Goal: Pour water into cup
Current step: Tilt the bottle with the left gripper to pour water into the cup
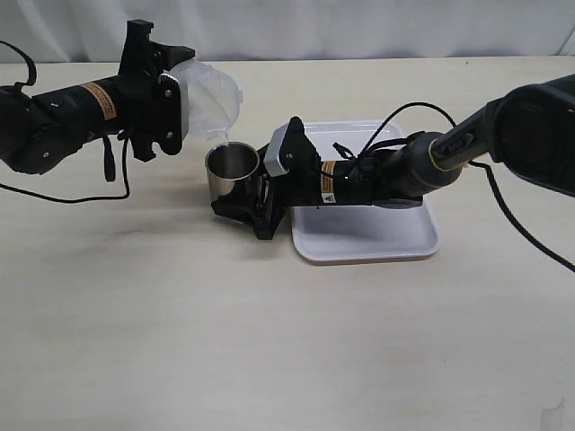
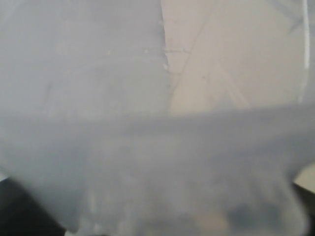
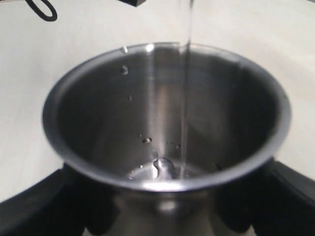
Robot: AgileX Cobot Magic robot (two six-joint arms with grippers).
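Water (image 3: 186, 73) is falling in a thin clear stream from a tilted plastic container (image 1: 211, 97) into the cup (image 1: 232, 171). A small pool is gathering at the cup's bottom, and a few drops are clinging to its inner wall. How much water is remaining in the container cannot be told through its cloudy wall.

The cup is standing upright on the table (image 1: 269, 341), nearer the far edge than the near edge. It is sitting just off the left edge of a white tray (image 1: 359, 247), apart from it.

The right gripper (image 1: 243, 187) is holding the cup low on its body. Its black fingers (image 3: 39, 206) are spread wide and pressing against opposite sides of the steel wall. The right arm is lying low across the tray, with a black cable looping above it.

The left gripper (image 1: 169, 112) is clamping the base end of the container, with its jaws standing wide around that broad body. It is carrying the container in the air, tipped well over so that the open mouth is pointing down toward the cup. The mouth is hanging just above the cup's rim on the side away from the tray, and is not touching it.

In the left wrist view the container's translucent wall is filling nearly the whole picture, blurred, with only dark slivers of the gripper showing at the lower corners.
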